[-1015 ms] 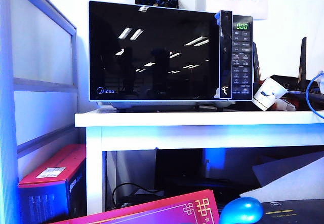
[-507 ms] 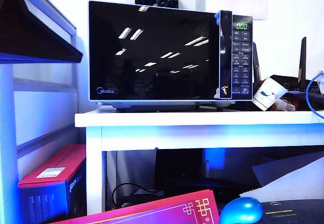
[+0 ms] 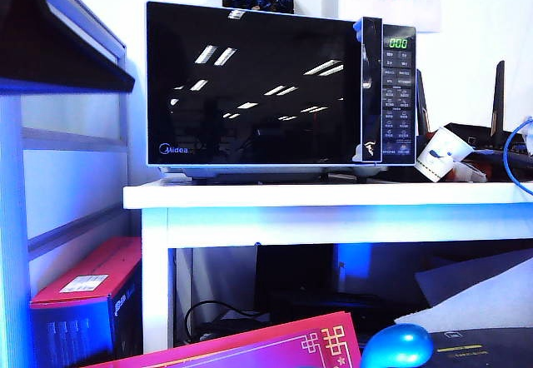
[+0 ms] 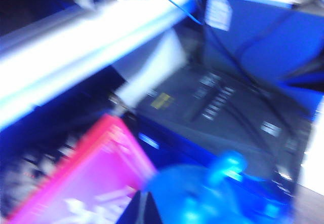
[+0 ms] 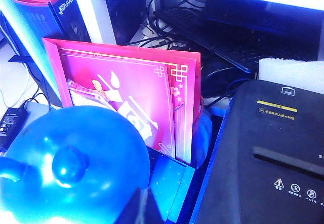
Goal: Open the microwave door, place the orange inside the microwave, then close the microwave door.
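Microwave [image 3: 279, 89] sits on the white table [image 3: 333, 195] with the microwave door [image 3: 254, 85] shut flat, and its little green numbers glow. Left gripper [image 4: 143, 211] and right gripper [image 5: 144, 211] show only as dark tips at the edge of their own wrist views, both pinched closed with nothing in them, low down near a shiny blue round thing [image 5: 76, 171], a pink box [image 5: 131, 102] and a black machine [image 5: 268, 153]. No orange shows in any view.
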You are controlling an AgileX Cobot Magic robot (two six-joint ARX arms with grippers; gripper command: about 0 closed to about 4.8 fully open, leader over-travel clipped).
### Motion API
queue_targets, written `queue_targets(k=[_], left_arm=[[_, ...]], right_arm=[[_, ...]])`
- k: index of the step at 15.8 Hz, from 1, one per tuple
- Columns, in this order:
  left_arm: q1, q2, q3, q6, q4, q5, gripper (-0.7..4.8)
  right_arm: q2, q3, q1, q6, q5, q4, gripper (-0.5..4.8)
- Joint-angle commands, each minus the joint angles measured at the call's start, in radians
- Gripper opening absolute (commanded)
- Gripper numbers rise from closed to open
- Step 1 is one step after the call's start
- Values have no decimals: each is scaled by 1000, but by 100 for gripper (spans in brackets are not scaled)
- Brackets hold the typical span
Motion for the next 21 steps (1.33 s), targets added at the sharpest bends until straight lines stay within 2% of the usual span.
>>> queue_targets(k=[1,4,6,8,13,15,17,21], left_arm=[[0,-19,-6,33,29,-97,-5],[18,-148,-78,77,31,-159,-5],[100,-313,-183,73,30,-197,-5],[144,-400,-241,73,32,-219,-5],[193,-476,-244,73,-109,-217,-4],[274,-599,-244,73,-159,-217,-4],[330,-659,-244,74,-130,-225,-4],[330,-659,-244,73,-128,-220,-4]], right_arm=[[-1,2,0,3,2,16,-5],[-1,2,0,3,2,16,-5],[-1,2,0,3,3,16,-5],[-1,2,0,3,3,16,-5],[-1,2,0,3,5,16,-5],[-1,2,0,3,5,16,-5],[0,2,0,3,6,16,-5],[-15,2,1,3,3,7,-5]])
